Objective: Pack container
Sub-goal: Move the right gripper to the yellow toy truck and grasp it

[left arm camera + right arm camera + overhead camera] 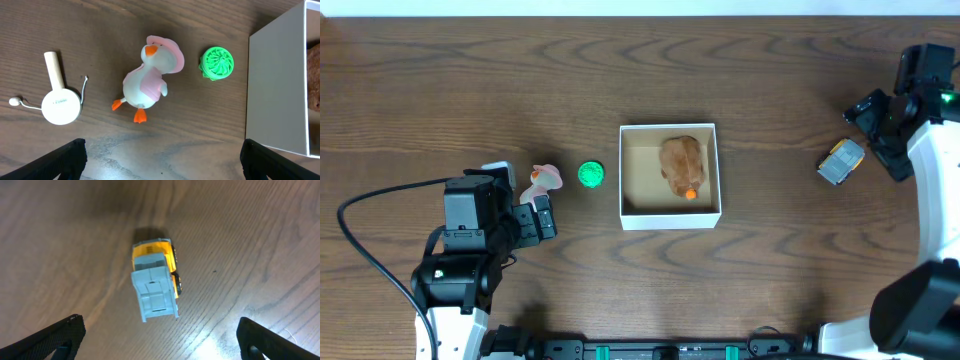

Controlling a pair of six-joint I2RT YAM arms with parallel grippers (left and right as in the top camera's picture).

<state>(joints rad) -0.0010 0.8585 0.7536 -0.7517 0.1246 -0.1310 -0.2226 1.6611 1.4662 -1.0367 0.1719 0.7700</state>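
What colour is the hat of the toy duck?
The hat is pink, seen best in the left wrist view.

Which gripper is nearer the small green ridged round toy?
Left. The left gripper is close to the green toy, by the white toy duck; the right gripper is beyond the white cardboard box, by the yellow-grey toy truck.

The overhead camera looks straight down on the whole bench [770, 60] from afar, while each wrist camera faces down at close range, the left sharing the duck toy [147, 80] and container [275, 85] wall, the right the toy truck [155, 285].
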